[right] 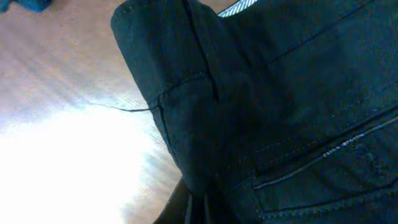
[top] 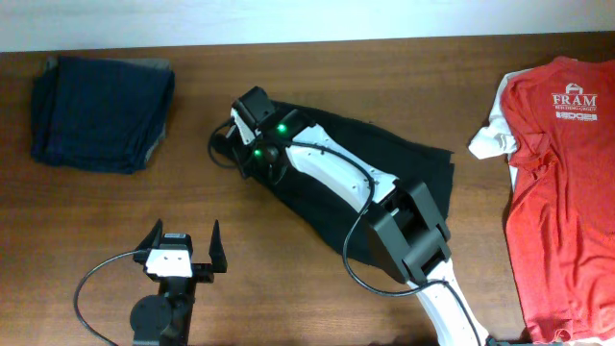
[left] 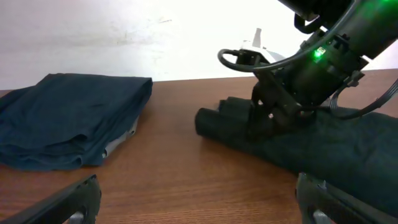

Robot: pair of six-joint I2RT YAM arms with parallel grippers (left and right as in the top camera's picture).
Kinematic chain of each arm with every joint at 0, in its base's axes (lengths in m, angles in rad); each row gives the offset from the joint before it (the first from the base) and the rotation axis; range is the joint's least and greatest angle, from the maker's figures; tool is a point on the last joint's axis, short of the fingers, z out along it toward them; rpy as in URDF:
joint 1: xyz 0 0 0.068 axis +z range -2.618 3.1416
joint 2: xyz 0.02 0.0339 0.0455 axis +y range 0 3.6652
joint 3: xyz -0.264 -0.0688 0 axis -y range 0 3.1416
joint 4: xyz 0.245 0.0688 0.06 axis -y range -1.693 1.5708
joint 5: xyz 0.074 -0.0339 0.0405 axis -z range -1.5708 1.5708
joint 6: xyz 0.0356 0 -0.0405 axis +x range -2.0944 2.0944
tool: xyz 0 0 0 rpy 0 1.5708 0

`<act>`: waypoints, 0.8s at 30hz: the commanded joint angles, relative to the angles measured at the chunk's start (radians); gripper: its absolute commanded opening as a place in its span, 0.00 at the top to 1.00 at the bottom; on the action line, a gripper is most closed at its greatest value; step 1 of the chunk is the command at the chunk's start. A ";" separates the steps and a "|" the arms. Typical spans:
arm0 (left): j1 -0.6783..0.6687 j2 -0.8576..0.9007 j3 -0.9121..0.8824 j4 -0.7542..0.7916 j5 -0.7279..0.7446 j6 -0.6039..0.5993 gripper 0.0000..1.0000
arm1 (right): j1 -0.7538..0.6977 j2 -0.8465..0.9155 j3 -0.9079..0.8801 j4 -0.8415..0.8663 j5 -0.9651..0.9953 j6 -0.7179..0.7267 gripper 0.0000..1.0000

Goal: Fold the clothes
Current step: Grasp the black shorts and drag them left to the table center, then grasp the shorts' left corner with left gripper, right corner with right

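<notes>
One item, black clothes [top: 404, 163]: I see it lying on the table [top: 288, 288] near the centre. Its long axis runs diagonally from upper left to lower right in the overhead view. The narrow, bunched end points upper left, toward the navy stack [top: 101, 111]; the wide end lies lower right.

Right gripper [top: 248, 159]: holding the bunched end up off the table. Fabric with a belt loop and pocket seam fills its camera, and the fingers are closed.

Left gripper [top: 184, 238]: fingers spread wide, near the front edge, well apart from the clothes.

Red shirt [top: 567, 173]: far right.
</notes>
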 commanded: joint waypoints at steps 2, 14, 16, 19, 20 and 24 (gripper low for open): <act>-0.002 0.003 -0.004 0.000 0.011 -0.006 0.01 | 0.002 0.000 0.000 -0.063 -0.084 0.005 0.62; -0.002 0.003 -0.004 0.000 0.011 -0.006 0.01 | -0.643 -0.234 0.016 -0.705 -0.063 -0.180 0.41; -0.002 0.003 -0.004 0.000 0.011 -0.006 0.01 | -0.754 -0.234 0.015 -0.774 -0.047 -0.180 0.41; -0.002 0.003 -0.004 0.000 0.011 -0.006 0.01 | -0.859 -0.234 -0.007 -0.851 0.014 -0.180 0.78; -0.002 0.003 -0.004 0.000 0.011 -0.006 0.01 | -0.863 -0.234 -0.034 -0.871 0.023 -0.181 0.96; -0.002 0.003 -0.004 0.002 0.011 -0.006 0.01 | -0.834 -0.234 -0.223 -0.743 0.053 -0.174 0.96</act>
